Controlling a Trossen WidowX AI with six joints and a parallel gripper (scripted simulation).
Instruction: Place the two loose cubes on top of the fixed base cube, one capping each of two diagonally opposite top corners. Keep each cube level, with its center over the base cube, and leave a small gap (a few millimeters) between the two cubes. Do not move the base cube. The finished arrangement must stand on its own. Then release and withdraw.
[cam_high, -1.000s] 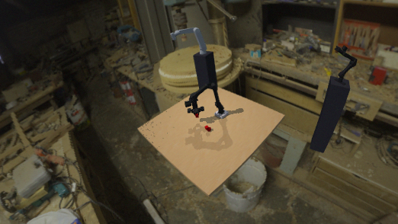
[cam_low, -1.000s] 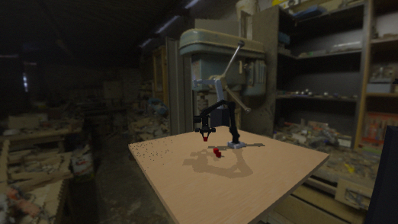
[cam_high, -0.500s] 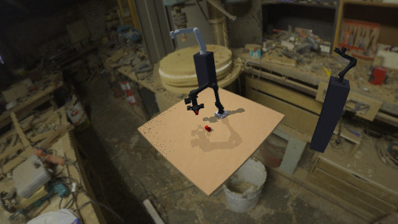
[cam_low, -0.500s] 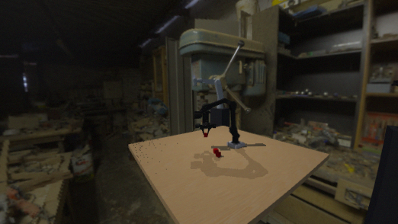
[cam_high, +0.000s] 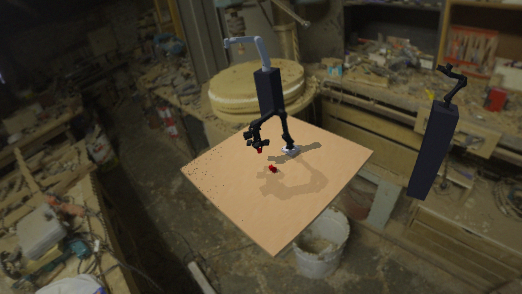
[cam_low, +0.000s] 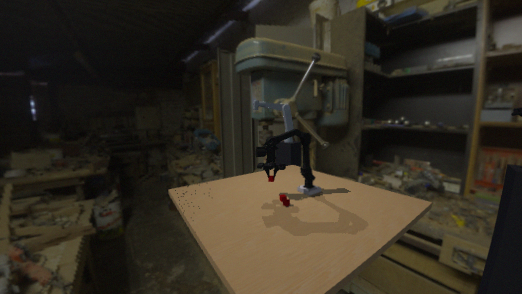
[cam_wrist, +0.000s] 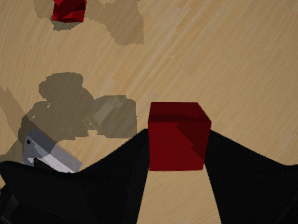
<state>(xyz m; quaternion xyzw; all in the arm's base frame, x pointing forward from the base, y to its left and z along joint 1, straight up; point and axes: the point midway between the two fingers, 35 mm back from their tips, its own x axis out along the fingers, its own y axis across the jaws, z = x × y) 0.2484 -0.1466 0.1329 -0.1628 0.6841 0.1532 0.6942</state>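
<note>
My gripper (cam_high: 259, 146) (cam_low: 271, 174) (cam_wrist: 176, 135) is shut on a red cube (cam_high: 259, 150) (cam_low: 271, 178) (cam_wrist: 175, 150), one finger on each side of it. The held cube is in the air above the table. Two more red shapes, the other cubes, appear close together: one red cube (cam_low: 283, 198) and another red cube (cam_low: 286, 203). They show as one small red cluster (cam_high: 272, 168) in the top view, and as a red shape (cam_wrist: 69, 12) cut off by the top edge in the wrist view. Which is the base cube, and whether they touch, I cannot tell.
The wooden table (cam_high: 272, 225) (cam_low: 260, 250) carries the arm's pale mounting base (cam_high: 290, 150) (cam_low: 310, 190) (cam_wrist: 55, 157), behind the cubes and to their right in the top and exterior views. The arm's shadow falls across the table around the cubes. Dark pillars stand beyond the table.
</note>
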